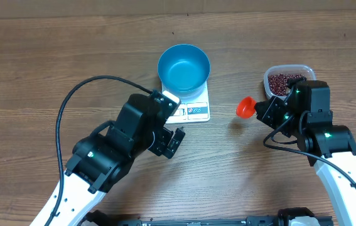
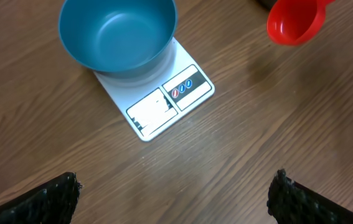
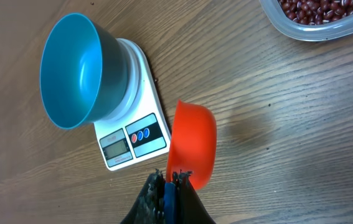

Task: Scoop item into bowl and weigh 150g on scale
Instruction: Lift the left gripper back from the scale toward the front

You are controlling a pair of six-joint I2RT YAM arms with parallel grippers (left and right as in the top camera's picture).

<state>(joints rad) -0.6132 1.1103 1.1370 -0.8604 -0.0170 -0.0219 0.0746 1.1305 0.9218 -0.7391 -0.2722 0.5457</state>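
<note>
The blue bowl [image 1: 184, 67] [image 2: 117, 31] [image 3: 70, 68] stands empty on the white scale [image 1: 196, 112] [image 2: 170, 99] [image 3: 132, 140]. Dark red beans [image 1: 284, 83] [image 3: 319, 9] fill a clear tub to the right. My right gripper [image 1: 262, 112] [image 3: 173, 180] is shut on the handle of a red scoop [image 1: 246, 107] [image 2: 294, 23] [image 3: 192, 143]. The scoop hangs over the table between the scale and the tub, and no beans show in its cup. My left gripper [image 1: 176, 119] [image 2: 176, 199] stands open just in front of the scale, nothing between its fingertips [image 2: 58, 196].
The clear plastic tub [image 1: 267, 80] [image 3: 288, 28] sits at the right, close behind my right wrist. A black cable [image 1: 64, 107] loops over the table on the left. Wood tabletop surrounds the scale.
</note>
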